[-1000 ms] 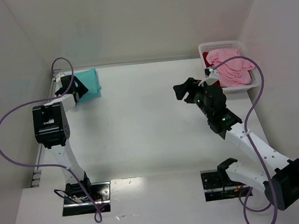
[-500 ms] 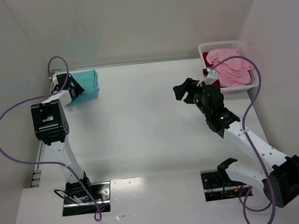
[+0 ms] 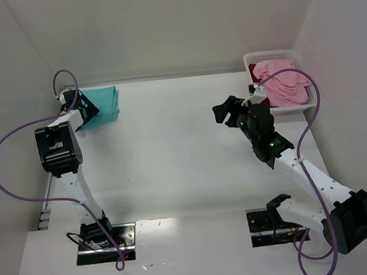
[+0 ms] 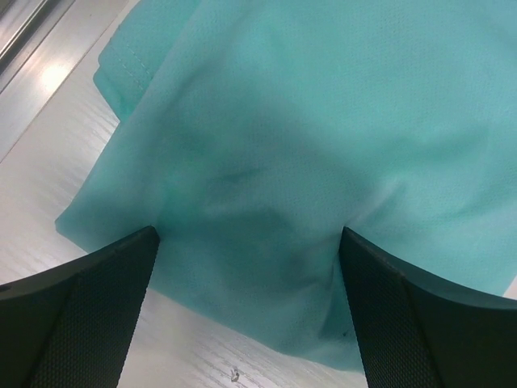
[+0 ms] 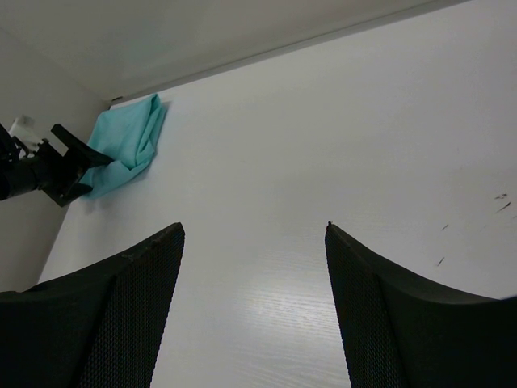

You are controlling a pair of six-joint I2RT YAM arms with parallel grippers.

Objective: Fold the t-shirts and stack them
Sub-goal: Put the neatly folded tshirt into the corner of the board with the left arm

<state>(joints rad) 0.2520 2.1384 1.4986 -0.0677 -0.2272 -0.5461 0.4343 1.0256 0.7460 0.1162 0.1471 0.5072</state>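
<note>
1. Teal t-shirt (image 3: 103,102) first: it lies in the far left corner of the tabletop (image 3: 172,151), folded into a compact, roughly square bundle, flat on the surface.
2. Up close from the left wrist, that teal t-shirt (image 4: 323,137) fills nearly the whole view, a stitched hem showing at its upper left and soft creases across the middle.
3. Pink t-shirt (image 3: 284,83) over on the far right, heaped and rumpled in the white basket (image 3: 273,55), spilling up to the rim.
4. Dark red t-shirt (image 3: 256,79) sits in the same basket. Only a sliver peeks out at the left under the pink one, so how it lies I can't tell.
5. Left hand (image 3: 86,110) is right at the teal bundle's near left edge. From its own camera the left hand (image 4: 248,242) has its fingers spread wide apart, one on each side of the cloth's near edge, with nothing pinched. Whether the tips touch the fabric I can't say.
6. Right hand (image 3: 225,110) hangs over the tabletop just left of the basket, apart from both shirts there.
7. The right wrist view confirms it: right hand (image 5: 254,230) has its fingers well apart, bare tabletop between them, and the teal t-shirt (image 5: 129,141) far off beyond.
</note>
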